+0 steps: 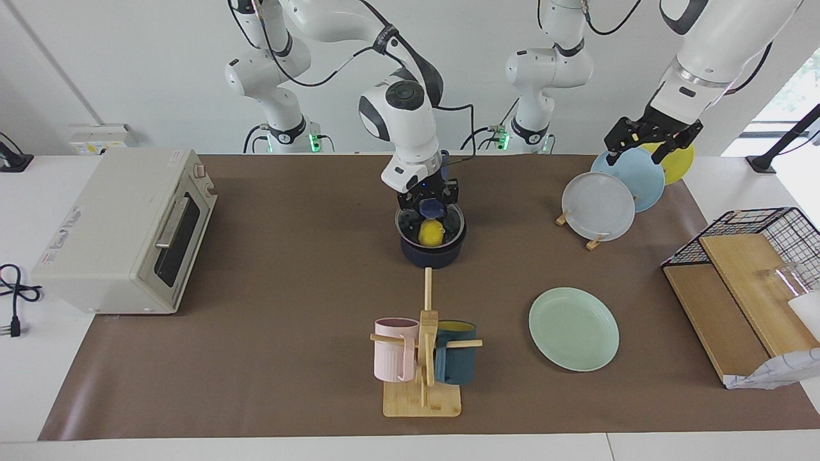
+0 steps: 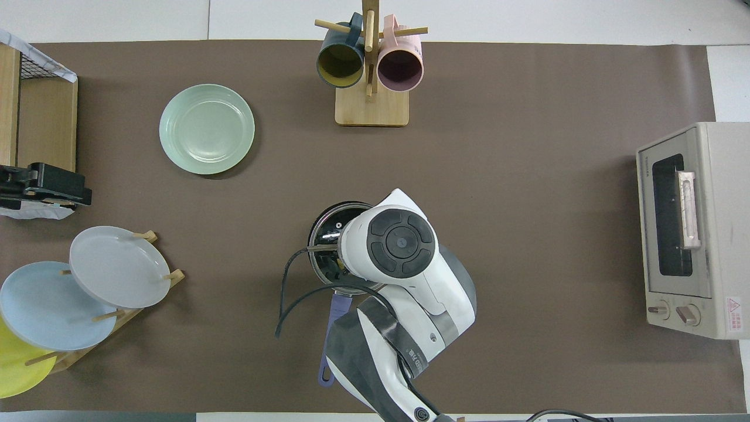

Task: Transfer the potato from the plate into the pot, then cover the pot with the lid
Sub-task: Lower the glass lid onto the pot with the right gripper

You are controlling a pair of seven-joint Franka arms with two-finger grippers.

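Right gripper (image 1: 430, 203) is clamped on the glass lid's (image 1: 430, 221) blue knob over the saucepan (image 1: 432, 253) holding the potato (image 1: 432, 233); seated off-centre toward 12 o'clock, it could slide. Left gripper (image 1: 652, 136) waits wide.

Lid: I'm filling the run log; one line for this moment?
potato in pot | right tool shut on lid knob, on pot | plate empty

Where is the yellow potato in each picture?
Facing view: the potato sits inside the pot, under the glass lid, mid-table.
Overhead view: not visible; the right arm covers it.
Shared landmark: the mug rack, farther from the robots than the pot.
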